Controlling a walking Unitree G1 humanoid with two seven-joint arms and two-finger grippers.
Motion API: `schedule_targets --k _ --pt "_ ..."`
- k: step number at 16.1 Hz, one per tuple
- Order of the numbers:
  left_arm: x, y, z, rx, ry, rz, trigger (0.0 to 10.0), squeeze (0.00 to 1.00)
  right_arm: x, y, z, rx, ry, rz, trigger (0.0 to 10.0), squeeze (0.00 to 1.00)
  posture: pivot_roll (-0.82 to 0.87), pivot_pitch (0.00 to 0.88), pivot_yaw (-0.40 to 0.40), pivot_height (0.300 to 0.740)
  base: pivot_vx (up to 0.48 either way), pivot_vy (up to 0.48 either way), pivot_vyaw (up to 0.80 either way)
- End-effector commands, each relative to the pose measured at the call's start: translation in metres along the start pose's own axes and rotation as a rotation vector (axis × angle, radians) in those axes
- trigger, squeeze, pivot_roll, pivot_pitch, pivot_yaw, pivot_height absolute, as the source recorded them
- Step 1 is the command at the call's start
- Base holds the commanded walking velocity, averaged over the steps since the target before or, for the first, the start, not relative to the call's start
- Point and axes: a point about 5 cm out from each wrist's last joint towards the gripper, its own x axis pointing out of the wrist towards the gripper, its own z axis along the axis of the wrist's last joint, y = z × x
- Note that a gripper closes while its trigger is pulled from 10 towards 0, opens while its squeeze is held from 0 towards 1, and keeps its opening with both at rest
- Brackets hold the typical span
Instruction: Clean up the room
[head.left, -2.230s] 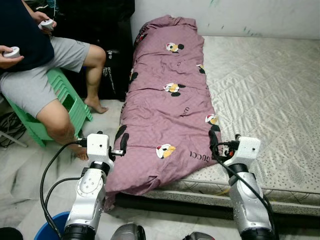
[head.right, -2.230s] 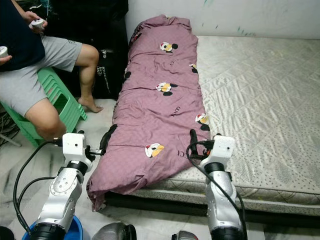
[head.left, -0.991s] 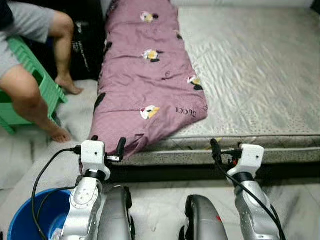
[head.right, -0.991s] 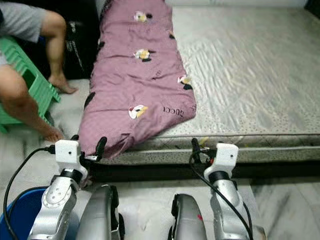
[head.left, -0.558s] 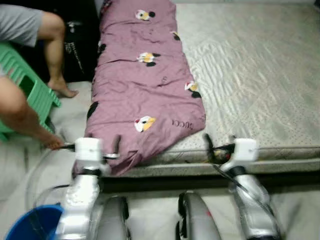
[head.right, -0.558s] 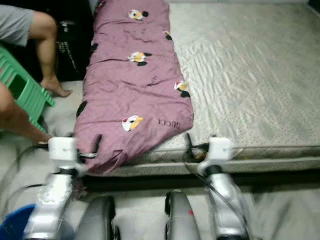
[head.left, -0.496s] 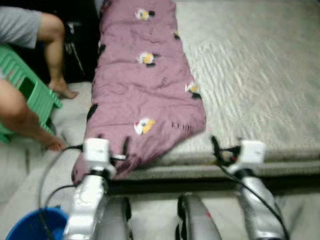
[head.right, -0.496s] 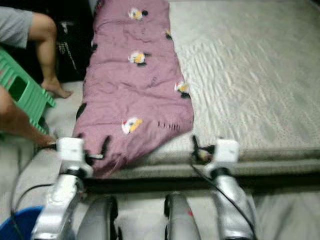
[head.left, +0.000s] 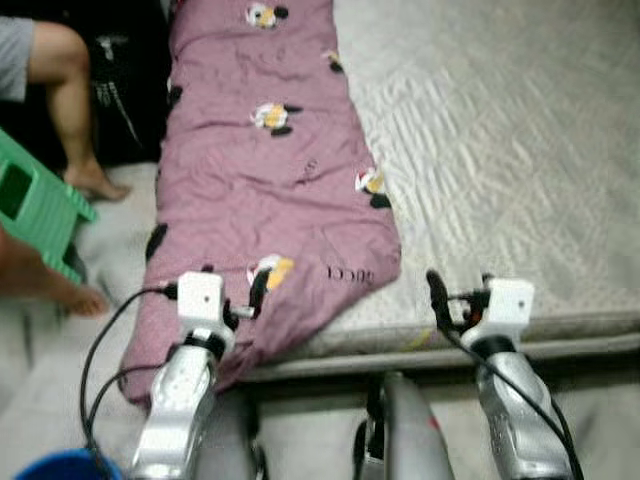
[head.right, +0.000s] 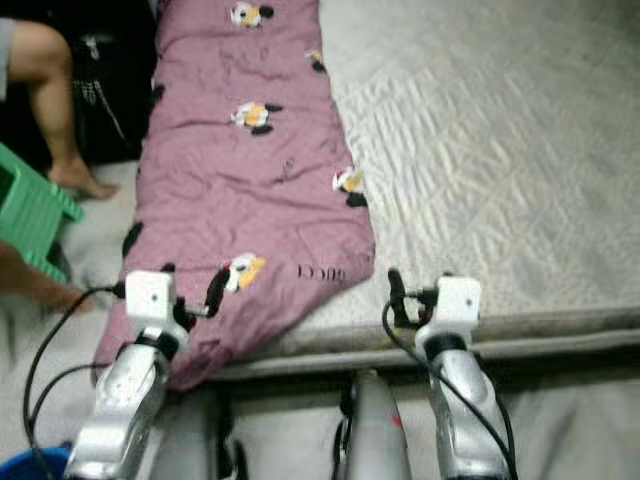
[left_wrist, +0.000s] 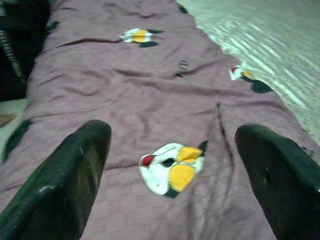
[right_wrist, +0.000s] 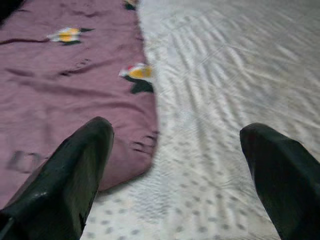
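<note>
With my left gripper (head.left: 232, 292) and right gripper (head.left: 458, 293) both spread wide and empty at lower frame, the purple quilt (head.left: 265, 185) lies centre-left along the mattress (head.left: 520, 170); I judge it soft, limp and bulky, best pinched at its near hem.

Both silver arms extend forward at equal height. Left gripper (left_wrist: 170, 165) fingers spread wide. Right gripper (right_wrist: 175, 165) fingers likewise spread, holding nothing.

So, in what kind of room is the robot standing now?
Most likely a bedroom. A wide mattress with a pale quilted cover lies low on the floor, a purple quilt with cartoon prints is spread along it, and a person sits beside it on a green stool.
</note>
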Motion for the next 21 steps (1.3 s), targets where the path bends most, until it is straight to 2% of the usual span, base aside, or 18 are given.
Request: schedule_targets --k 1,5,12,16,21 --pt "-0.007 0.012 -0.004 0.01 0.025 0.043 10.0 0.0 0.0 0.011 -0.001 0.016 0.001 0.038 10.0 0.0 -0.03 0.168 0.021 0.629 0.0 0.0 0.8" --pt "-0.008 0.015 -0.004 0.015 0.036 0.051 10.0 0.0 0.004 0.014 -0.001 0.011 0.005 0.058 10.0 0.0 -0.02 0.168 0.024 0.629 0.0 0.0 0.8" --pt "-0.017 0.021 0.001 0.029 0.059 0.052 10.0 0.0 0.007 0.02 0.003 0.045 -0.002 0.065 10.0 0.0 0.0 0.222 0.037 0.629 0.0 0.0 0.0" --pt "-0.035 0.027 -0.001 0.039 0.095 0.075 10.0 0.0 -0.003 0.023 -0.006 0.052 0.037 0.089 10.0 0.0 0.03 0.277 0.026 0.579 0.0 0.0 0.0" --pt "-0.04 0.031 0.009 0.07 0.083 0.092 10.0 0.0 0.011 0.036 -0.002 0.069 0.049 0.187 10.0 0.0 0.07 0.316 0.035 0.569 0.0 0.0 0.0"
